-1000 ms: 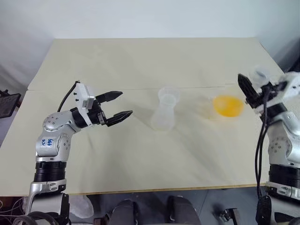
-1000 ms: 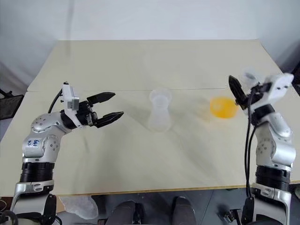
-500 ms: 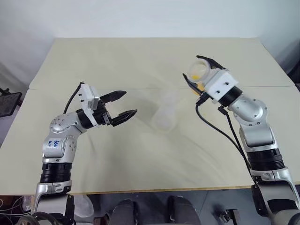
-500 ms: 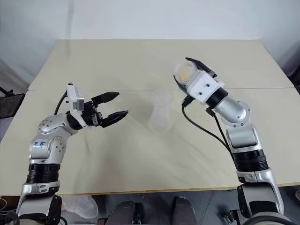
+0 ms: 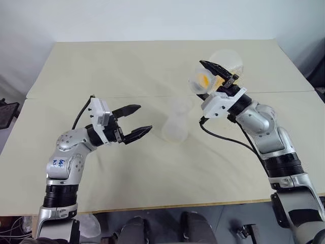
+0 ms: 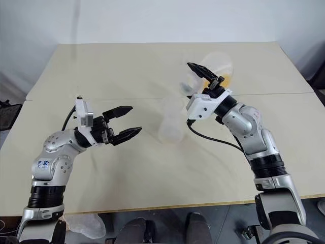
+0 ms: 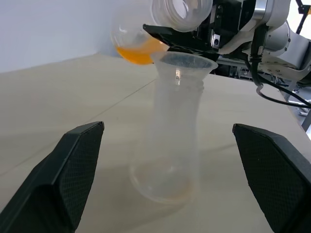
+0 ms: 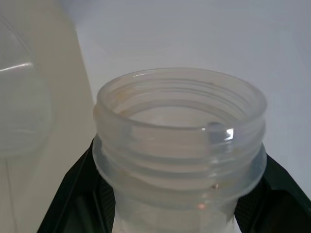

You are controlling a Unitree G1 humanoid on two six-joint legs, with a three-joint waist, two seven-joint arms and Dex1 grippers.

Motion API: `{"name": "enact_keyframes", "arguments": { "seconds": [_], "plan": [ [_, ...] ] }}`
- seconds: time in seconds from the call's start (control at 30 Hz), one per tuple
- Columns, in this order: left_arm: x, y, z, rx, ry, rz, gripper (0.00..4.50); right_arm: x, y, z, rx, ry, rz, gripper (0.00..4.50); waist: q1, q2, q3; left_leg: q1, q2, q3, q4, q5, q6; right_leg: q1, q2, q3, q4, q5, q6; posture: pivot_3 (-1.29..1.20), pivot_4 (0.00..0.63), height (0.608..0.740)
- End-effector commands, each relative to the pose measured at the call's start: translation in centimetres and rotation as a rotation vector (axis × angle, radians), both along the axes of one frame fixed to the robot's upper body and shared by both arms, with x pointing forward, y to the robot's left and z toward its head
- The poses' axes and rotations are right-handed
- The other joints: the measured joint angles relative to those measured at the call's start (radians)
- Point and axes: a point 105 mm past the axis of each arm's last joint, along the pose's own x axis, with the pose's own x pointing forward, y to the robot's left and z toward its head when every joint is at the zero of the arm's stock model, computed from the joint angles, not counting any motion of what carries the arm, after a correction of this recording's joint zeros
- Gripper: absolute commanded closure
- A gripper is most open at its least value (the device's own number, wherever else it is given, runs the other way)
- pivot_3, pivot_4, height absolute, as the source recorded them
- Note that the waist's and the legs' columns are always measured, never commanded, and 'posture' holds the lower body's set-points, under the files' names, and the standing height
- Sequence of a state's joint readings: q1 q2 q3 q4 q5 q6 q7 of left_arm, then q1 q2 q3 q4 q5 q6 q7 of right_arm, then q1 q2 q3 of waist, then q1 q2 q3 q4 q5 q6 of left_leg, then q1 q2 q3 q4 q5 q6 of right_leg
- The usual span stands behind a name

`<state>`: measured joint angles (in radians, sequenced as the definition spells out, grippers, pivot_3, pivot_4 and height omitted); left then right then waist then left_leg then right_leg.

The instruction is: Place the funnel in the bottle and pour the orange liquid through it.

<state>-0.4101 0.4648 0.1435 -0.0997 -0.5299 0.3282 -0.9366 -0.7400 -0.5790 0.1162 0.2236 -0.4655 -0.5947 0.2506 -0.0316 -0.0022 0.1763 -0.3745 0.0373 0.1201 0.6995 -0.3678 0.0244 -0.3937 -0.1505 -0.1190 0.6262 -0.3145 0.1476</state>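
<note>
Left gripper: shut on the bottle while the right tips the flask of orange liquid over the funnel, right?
Not quite. The left gripper is open, its fingers apart on either side of the bottle without touching it, as the left wrist view shows. The rest holds: the right gripper tips the flask of orange liquid over the funnel.

Funnel (image 7: 185, 60) rim perhaps atop the hazy bottle (image 7: 170, 145), barely distinguishable from its neck.

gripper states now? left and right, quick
Left gripper: open, holding nothing, fingers pointing toward the bottle.
Right gripper: shut on the flask of orange liquid, tipped above the bottle's funnel.
</note>
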Motion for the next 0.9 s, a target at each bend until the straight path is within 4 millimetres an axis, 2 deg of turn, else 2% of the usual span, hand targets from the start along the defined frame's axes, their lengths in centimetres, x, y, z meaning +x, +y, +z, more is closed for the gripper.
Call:
{"name": "enact_keyframes", "arguments": {
  "seconds": [0.03, 0.9],
  "plan": [
    [-0.74, -0.57, 0.79, -0.017, -0.034, -0.028, 0.00, -0.79, 0.21, 1.87, -0.025, -0.133, 0.002, 2.01, 0.001, 0.000, 0.000, 0.000, 0.000, 0.000, 0.000, 0.000, 0.000, 0.000, 0.000, 0.000, 0.000, 0.000, 0.000, 0.00, 0.150, 0.740],
    [-0.92, -0.92, 0.56, -0.029, -0.039, -0.018, 0.00, -0.30, 1.04, 1.96, -0.204, -0.320, -0.060, 2.01, 0.000, 0.000, 0.000, 0.000, 0.000, 0.000, 0.000, 0.000, 0.000, 0.000, 0.000, 0.000, 0.000, 0.000, 0.000, 0.00, 0.150, 0.740]
  ]
}}
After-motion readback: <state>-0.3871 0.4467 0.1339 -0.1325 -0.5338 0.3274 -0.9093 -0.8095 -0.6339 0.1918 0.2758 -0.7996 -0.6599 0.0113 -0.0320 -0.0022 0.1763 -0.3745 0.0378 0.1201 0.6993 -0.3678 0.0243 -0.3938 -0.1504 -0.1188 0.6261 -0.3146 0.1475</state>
